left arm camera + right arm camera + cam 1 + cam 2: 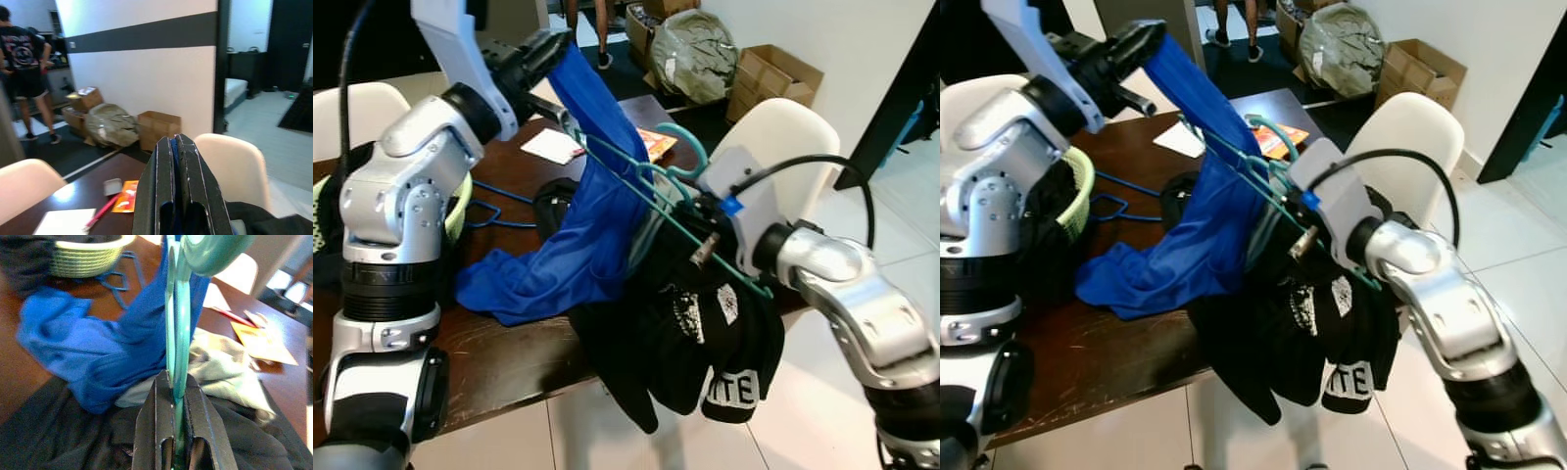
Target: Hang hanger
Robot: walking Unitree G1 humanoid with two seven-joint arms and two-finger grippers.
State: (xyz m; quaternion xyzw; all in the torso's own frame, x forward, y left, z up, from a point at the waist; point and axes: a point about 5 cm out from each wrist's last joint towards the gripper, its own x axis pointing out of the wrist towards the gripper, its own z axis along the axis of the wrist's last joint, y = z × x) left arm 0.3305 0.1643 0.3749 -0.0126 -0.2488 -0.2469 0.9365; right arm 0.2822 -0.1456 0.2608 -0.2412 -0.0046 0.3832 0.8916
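Both grippers are clamped. A fold of the blue shirt (592, 211) is pinched between the left gripper (551, 44) fingers, held high above the table (499, 357); in the left wrist view the black fingers (161, 196) are seen pressed together with a strip of blue between them. The teal hanger (651, 176) is gripped by the right gripper (173, 428), whose fingers are closed on the hanger's thin bars in the right wrist view.

A dark brown wooden table is seen, set on a floor of pale tiles (822, 411). White chairs stand at it: one (778, 132) behind the right arm, another (357, 108) behind the left. On the table lie a white paper (551, 145), an orange leaflet (658, 143), a blue hanger (494, 208) and a green-rimmed basket (88, 254). Against the white far wall, cardboard boxes (778, 73) and a bagged bundle (695, 41) are stacked. A person's legs (1234, 20) are seen beyond the table.

The left arm is raised, its forearm angled up and inward, so that the shirt hangs from the gripper down to the table, where its lower part is spread. The right arm is bent at the elbow and reaches in from the right. The hanger is held tilted, its hook (688, 137) uppermost, one end in front of the blue cloth. Black clothing (695, 338) is draped over the table edge below the hanger.
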